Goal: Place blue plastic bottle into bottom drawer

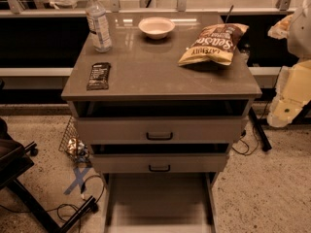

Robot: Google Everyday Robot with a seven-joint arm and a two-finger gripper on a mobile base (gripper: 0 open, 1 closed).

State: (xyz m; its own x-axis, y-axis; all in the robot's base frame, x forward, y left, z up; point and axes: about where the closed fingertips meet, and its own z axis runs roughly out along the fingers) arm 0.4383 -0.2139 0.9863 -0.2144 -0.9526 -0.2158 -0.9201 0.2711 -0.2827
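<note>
The blue plastic bottle [98, 22] stands upright at the back left corner of the grey cabinet's top [160, 72]. It is clear, with a white cap and a pale label. The bottom drawer [159, 200] is pulled out at the foot of the cabinet and shows a flat pale floor with nothing in it. My gripper [285, 111] is on the cream-coloured arm at the right edge of the view, beside the cabinet's right side and above its top. It is far from the bottle and holds nothing that I can see.
On the cabinet top are a white bowl [156, 27], a chip bag [214, 43] and a black snack bar [98, 75]. The two upper drawers [159, 130] have black handles. A black chair base [29, 188], cables and a wire basket [73, 142] are on the floor at left.
</note>
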